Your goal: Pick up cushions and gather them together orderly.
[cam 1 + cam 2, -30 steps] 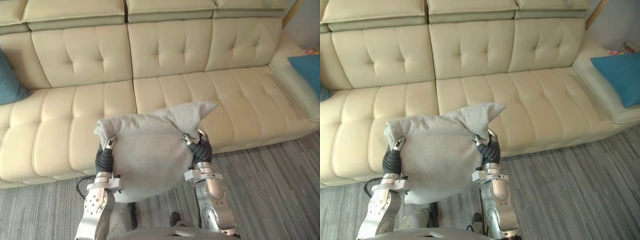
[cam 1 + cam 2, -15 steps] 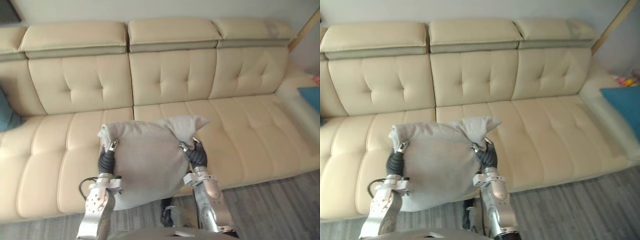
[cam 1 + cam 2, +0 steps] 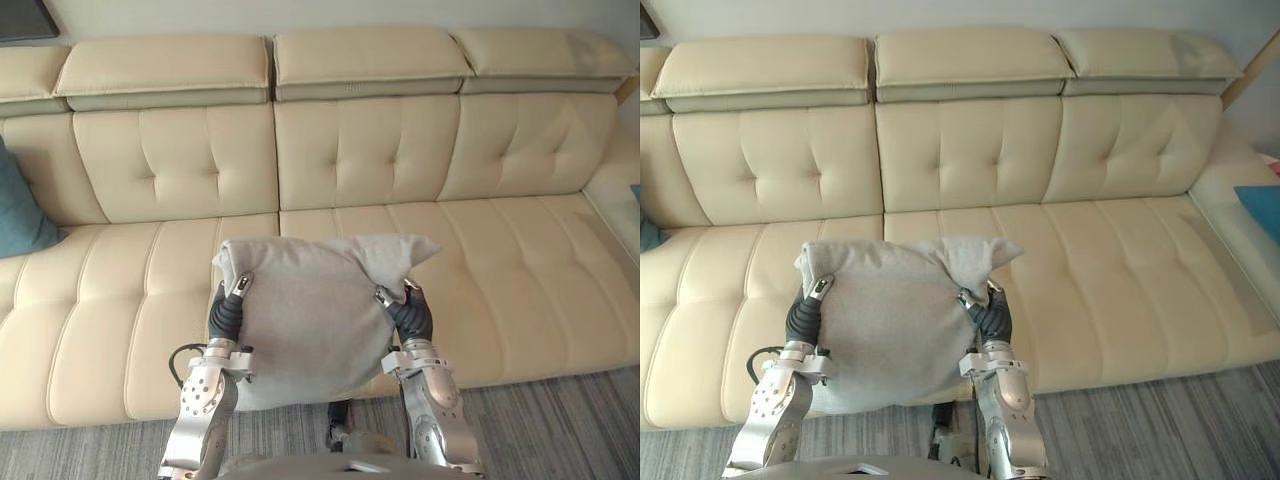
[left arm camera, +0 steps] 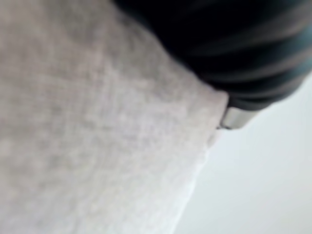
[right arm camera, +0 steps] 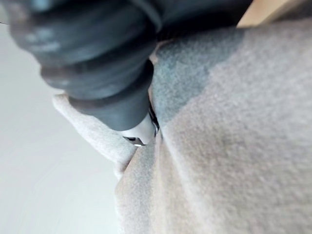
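Note:
I hold a grey cushion (image 3: 310, 310) up in front of me, over the front edge of the beige sofa (image 3: 500, 270). My left hand (image 3: 226, 312) grips its left side and my right hand (image 3: 410, 315) its right side. Each thumb lies on the front face, with the fingers hidden behind the cloth. One upper corner of the cushion sticks out to the right. In the left wrist view the grey cloth (image 4: 87, 122) lies right against the hand's dark cover (image 4: 234, 44). The right wrist view has the cloth (image 5: 234, 146) pressed beside that hand's cover (image 5: 97, 63).
A teal cushion (image 3: 18, 205) leans at the sofa's far left end. Another teal cushion (image 3: 1262, 208) lies on the sofa's right wing. Grey striped carpet (image 3: 560, 420) runs along the sofa's front.
The camera has moved, so more of the sofa's back shows and the left teal cushion comes further in. The grey cushion stays between both hands, held much as before.

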